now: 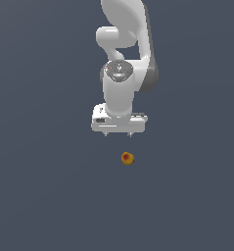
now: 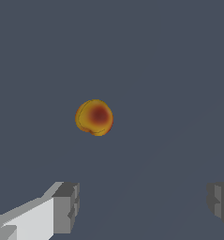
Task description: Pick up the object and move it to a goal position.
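Observation:
The object (image 1: 127, 158) is a small roundish yellow-orange fruit-like thing with a red patch, lying on the flat grey ground. It also shows in the wrist view (image 2: 94, 117). My white gripper (image 1: 118, 134) hangs above the ground, pointing down, and the object sits just beyond it toward the camera and slightly to the exterior view's right. In the wrist view the two fingertips (image 2: 66, 207) stand wide apart, with nothing between them. The gripper (image 2: 144, 204) is open and empty.
The ground is a plain dark grey surface (image 1: 50, 196) all around. The white arm (image 1: 123, 44) rises behind the gripper to the top of the exterior view.

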Available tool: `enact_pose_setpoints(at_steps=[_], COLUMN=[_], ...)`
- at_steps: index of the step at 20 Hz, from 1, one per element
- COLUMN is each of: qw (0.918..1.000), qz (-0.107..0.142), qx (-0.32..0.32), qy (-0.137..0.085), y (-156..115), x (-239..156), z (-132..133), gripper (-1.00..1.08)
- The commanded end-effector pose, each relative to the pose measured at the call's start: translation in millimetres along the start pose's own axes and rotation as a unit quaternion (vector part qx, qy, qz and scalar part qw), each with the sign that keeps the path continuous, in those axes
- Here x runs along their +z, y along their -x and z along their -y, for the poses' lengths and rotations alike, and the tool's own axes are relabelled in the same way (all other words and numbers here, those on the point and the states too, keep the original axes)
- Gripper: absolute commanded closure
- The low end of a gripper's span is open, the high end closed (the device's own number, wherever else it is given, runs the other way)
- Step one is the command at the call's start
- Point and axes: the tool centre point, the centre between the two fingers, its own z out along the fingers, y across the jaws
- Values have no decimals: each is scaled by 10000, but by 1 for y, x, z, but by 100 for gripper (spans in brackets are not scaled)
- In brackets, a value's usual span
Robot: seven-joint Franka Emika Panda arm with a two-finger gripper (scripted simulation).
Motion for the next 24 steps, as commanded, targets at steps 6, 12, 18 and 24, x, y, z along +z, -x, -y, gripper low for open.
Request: enact_pose_setpoints(at_steps=[6,12,18,24], qw=[9999,9998,9996,9979], qz=[-102,-176,-172,-163], qx=[-24,-29,-195,-631], qy=[-50,-87,-74,-42], y=[-7,-13,-13,-15], x=[-3,-6,-3,3], z=[6,10,11,13], gripper=[-92,-92,-92,-92])
